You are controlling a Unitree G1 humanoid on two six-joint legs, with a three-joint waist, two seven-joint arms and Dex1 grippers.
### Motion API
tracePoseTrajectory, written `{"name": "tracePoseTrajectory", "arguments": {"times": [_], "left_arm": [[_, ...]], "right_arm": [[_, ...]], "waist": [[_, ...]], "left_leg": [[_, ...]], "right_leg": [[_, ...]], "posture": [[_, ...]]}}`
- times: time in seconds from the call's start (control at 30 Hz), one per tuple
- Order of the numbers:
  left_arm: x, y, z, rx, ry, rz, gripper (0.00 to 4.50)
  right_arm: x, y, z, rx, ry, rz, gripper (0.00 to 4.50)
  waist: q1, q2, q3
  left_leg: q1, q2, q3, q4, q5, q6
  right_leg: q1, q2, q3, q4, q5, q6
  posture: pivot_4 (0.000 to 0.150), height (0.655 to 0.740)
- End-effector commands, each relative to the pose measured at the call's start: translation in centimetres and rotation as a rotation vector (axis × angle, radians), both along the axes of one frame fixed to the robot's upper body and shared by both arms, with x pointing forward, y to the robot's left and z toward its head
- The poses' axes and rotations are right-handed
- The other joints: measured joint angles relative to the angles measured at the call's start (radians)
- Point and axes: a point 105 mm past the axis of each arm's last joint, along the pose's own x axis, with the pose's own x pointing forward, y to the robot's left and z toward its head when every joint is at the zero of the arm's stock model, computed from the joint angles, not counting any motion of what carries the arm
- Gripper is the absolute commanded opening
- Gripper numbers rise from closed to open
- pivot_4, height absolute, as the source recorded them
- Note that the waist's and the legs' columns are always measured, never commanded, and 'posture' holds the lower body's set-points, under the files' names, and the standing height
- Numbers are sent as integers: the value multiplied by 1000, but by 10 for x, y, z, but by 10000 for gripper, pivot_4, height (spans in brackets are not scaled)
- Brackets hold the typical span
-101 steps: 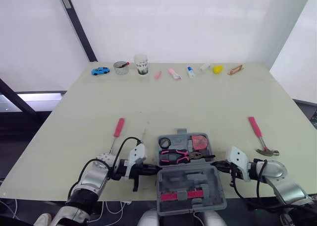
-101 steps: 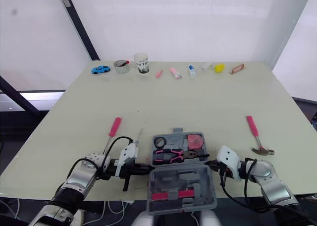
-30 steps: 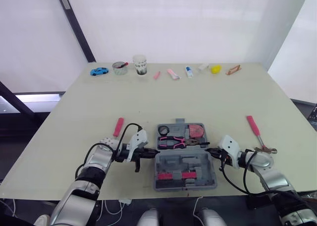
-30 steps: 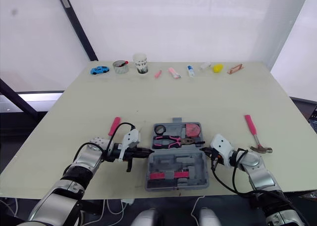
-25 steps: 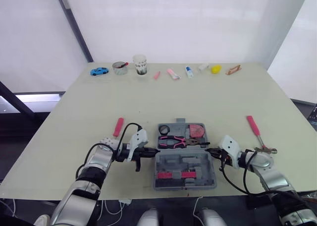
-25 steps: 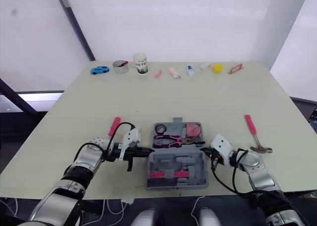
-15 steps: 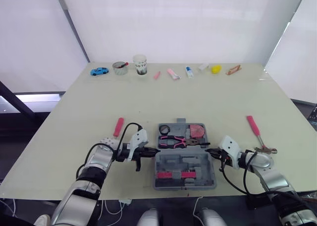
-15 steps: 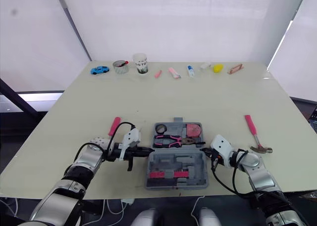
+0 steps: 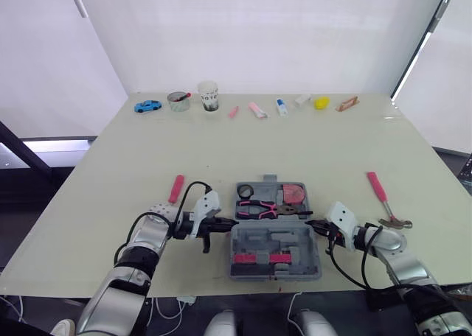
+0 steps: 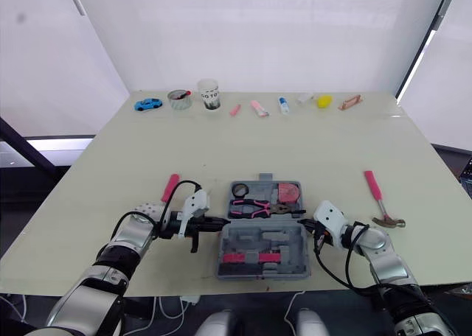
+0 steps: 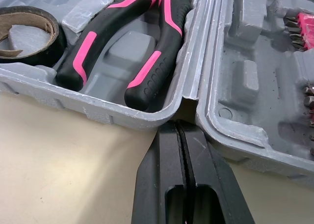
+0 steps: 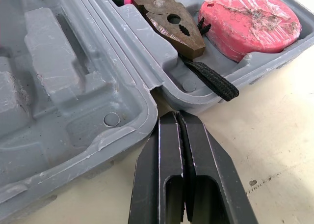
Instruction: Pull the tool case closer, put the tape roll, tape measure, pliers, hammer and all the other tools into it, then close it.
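We see the open tool case (image 9: 292, 241) nudged slightly up from the near edge and now still at lower centre, the left gripper (image 9: 224, 231) and right gripper (image 9: 314, 229) pinched fully together at its hinge ends, so the hammer (image 9: 384, 198) at right comes next.

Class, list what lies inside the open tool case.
Inside the tool case: a tape roll, pliers, a tape measure and a pink bit strip. Anything under them is covered.

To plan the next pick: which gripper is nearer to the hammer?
Right. The right gripper is by the case, on its right, toward the hammer; the left gripper is on its left.
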Motion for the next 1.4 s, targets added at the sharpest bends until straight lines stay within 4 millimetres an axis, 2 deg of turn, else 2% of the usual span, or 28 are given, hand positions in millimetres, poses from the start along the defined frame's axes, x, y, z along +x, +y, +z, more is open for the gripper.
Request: {"name": "tracePoseTrajectory", "arguments": {"times": [0.03, 0.67, 1.03, 1.4], "left_arm": [[4, -3, 2, -3, -29, 15, 0], [4, -2, 2, 1, -38, 24, 0], [1, -11, 0, -10, -29, 3, 0], [5, -16, 1, -13, -38, 2, 0]], "right_arm": [[2, 16, 15, 40, -69, 55, 484], [5, 19, 17, 44, -100, 44, 484], [12, 13, 22, 34, -141, 16, 484], [9, 14, 21, 38, -122, 21, 484]], "waist": [[0, 0, 0], [-1, 0, 0], [0, 0, 0], [2, 0, 0]], "left_leg": [[0, 0, 0, 0, 0, 0], [0, 0, 0, 0, 0, 0], [0, 0, 0, 0, 0, 0], [0, 0, 0, 0, 0, 0]], "right_leg": [[0, 0, 0, 0, 0, 0], [0, 0, 0, 0, 0, 0], [0, 0, 0, 0, 0, 0], [0, 0, 0, 0, 0, 0]], "posture": [[1500, 7400], [1500, 7400], [1500, 7400], [1500, 7400]]}}
